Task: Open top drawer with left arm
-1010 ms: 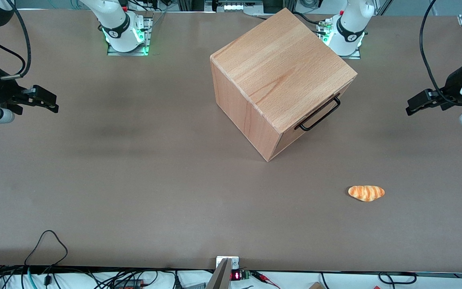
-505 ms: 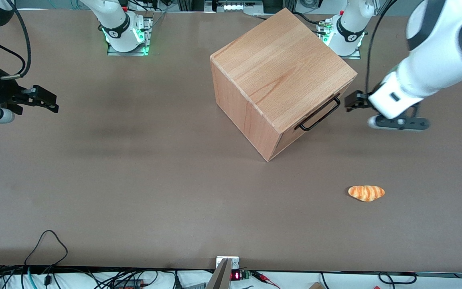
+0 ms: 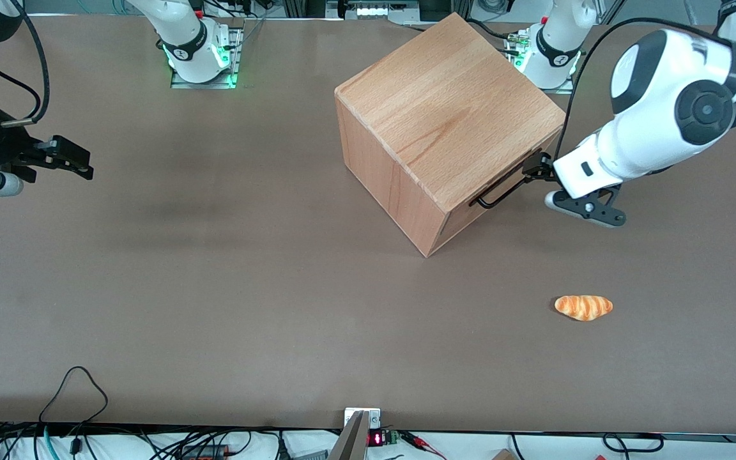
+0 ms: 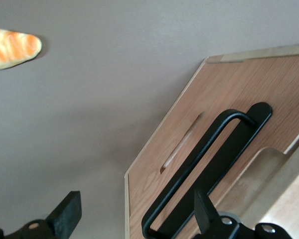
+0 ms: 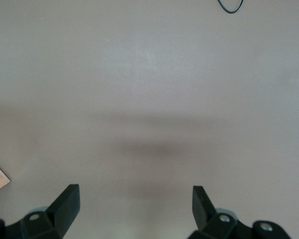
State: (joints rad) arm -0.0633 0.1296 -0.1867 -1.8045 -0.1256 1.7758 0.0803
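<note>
The top drawer [image 3: 502,185] is sitting shut in the upper part of the cabinet's [image 3: 444,108] front face, and that face is turning toward the working arm's end of the desk [image 3: 214,287]. Its thin black wire handle [image 3: 508,182] is standing out from the wood along the drawer front; in the wrist view the same handle [image 4: 199,174] is running as a long dark loop across the pale panel, with a narrow slot in the wood just beside it.

The left arm [image 3: 668,108] is reaching in from its end of the desk, and its gripper [image 3: 537,167] is hanging right at the end of the handle that lies farther from the front camera. The jaws are standing wide apart, with 1 black finger [image 4: 67,214] out over bare desk and the other finger [image 4: 204,211] over the handle bar. I cannot tell whether that finger is touching the bar.

The cabinet is a large beech cube, sitting turned at an angle on the brown desk, nearer the arms' bases than the front camera. 1 small bread roll [image 3: 583,306] is lying on the desk nearer the camera than the cabinet, well apart from it, toward the working arm's end.
</note>
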